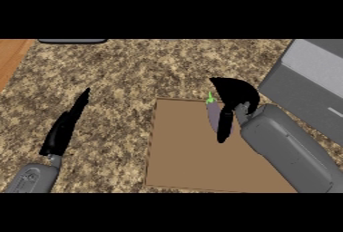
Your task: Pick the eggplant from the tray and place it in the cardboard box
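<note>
- Nearest to me, my left forearm (30, 179) comes in at the lower left and my right forearm (288, 154) at the lower right, the right one lying across the tray's right edge.
- My left hand (64, 131) rests over the counter (120, 77), well apart from the tray, with its fingers straight and holding nothing.
- The brown tray (188, 167) lies flat between my arms.
- The eggplant (212, 118) is over the middle of the tray's far edge, green stem pointing away from me.
- My right hand (234, 95) is curled over it from above, with one finger running down its side, but I judge I am not grasping it yet.
- I cannot tell if it is already lifted or is touching the tray.
- Farther right stands a grey boxy object (308, 86), and I cannot tell if this is the cardboard box.
- My judgement is that the grasp is not yet made, and the carrying and the placing are not yet done.
</note>
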Robot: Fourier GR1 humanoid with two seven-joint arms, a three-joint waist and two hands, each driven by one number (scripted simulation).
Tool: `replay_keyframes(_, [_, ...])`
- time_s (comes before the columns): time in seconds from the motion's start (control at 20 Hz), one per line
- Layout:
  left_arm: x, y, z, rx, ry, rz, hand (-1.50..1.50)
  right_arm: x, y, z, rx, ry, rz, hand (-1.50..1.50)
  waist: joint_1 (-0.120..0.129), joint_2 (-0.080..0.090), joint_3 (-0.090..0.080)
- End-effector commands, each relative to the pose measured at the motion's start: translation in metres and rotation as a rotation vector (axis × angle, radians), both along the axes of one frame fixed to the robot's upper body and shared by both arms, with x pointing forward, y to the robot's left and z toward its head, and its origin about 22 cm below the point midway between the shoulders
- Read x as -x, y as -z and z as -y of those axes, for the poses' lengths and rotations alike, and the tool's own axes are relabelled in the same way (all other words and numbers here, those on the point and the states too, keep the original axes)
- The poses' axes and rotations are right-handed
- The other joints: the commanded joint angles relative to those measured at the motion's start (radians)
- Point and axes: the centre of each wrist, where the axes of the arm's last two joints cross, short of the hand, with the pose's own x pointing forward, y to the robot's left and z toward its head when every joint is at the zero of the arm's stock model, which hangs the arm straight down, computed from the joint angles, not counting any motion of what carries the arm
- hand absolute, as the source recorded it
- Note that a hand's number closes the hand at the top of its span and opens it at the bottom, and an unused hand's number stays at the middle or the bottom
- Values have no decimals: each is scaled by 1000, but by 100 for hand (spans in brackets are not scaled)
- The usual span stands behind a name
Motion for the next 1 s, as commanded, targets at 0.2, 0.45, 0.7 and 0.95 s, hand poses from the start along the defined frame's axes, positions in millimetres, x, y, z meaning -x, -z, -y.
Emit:
replay_keyframes(0.2, [-3,-2,16,6,-1,10,0,-5,14,0,78,37,-41,-150,-3,0,0])
replay_keyframes(0.45, [-3,14,4,13,5,-12,0,-2,40,-15,60,13,-76,-150,-3,1,0])
replay_keyframes(0.7, [2,-2,-3,-3,-9,29,0,5,58,-13,19,41,-83,-150,-2,0,0])
replay_keyframes(0.95, [-2,-9,4,-8,11,8,0,-15,62,-3,17,38,-85,-150,1,1,0])
